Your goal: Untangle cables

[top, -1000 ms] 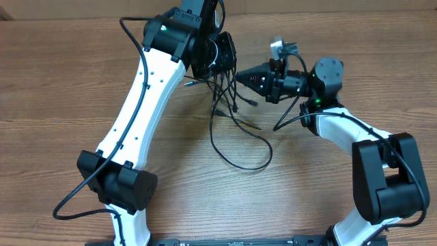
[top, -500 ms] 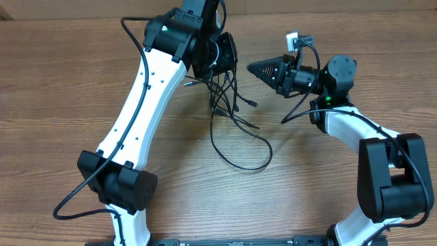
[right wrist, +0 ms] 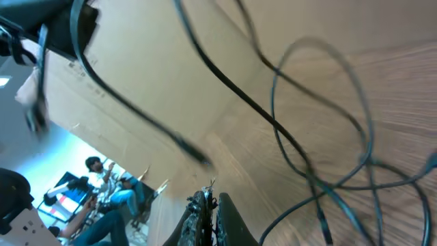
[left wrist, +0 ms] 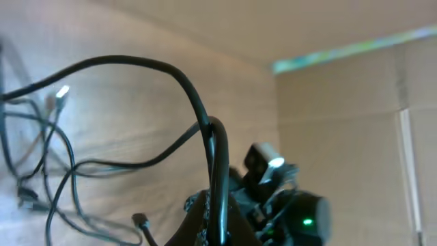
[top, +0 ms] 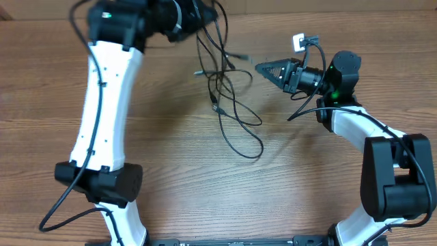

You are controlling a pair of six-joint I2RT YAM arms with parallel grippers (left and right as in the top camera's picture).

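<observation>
Several thin black cables (top: 235, 113) hang in tangled loops from my left gripper (top: 200, 11) at the table's far edge and trail onto the wood below. In the left wrist view a black cable (left wrist: 136, 65) arches up and runs down between the fingers of the left gripper (left wrist: 218, 220), which is shut on it. My right gripper (top: 261, 67) points left, just right of the bundle, shut with nothing seen in it. In the right wrist view its tip (right wrist: 212, 199) sits apart from the strands (right wrist: 287, 137), and a blurred plug end (right wrist: 198, 156) hangs a little above it.
The wooden table (top: 205, 198) spreads toward the front. A cardboard wall (top: 341, 17) stands along the far edge. My left arm's white link (top: 102, 109) stands at the left and my right arm's base (top: 396, 178) at the right.
The left arm has swung up and to the left, lifting the cables toward the far edge and stretching the loops. The right gripper has drawn back to the right, out of the bundle.
</observation>
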